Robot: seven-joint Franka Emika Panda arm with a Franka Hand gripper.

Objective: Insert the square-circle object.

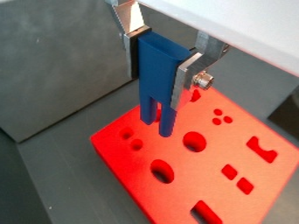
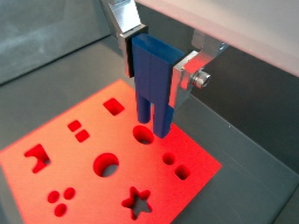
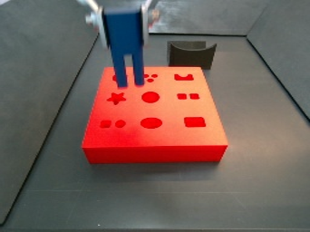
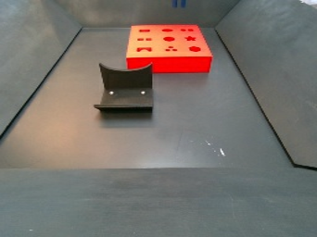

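Note:
My gripper [image 1: 158, 66] is shut on the square-circle object [image 1: 158, 83], a small blue piece with two parallel prongs pointing down. The silver fingers [image 1: 184, 77] clamp its rectangular body; both wrist views show this [image 2: 152, 79]. The prong tips hang well above the red slab [image 1: 128, 175] with shaped holes. They do not touch it. In a side view the gripper [image 3: 121, 16] holds the blue piece [image 3: 125, 41] upright over the slab's [image 3: 169, 109] back left part. The other side view shows the slab [image 4: 173, 63] far back; the gripper is out of frame there.
The dark fixture [image 4: 124, 88] stands on the grey floor apart from the slab; it also shows behind the slab in a side view [image 3: 191, 54]. Grey sloping walls [image 1: 47, 70] enclose the floor on all sides.

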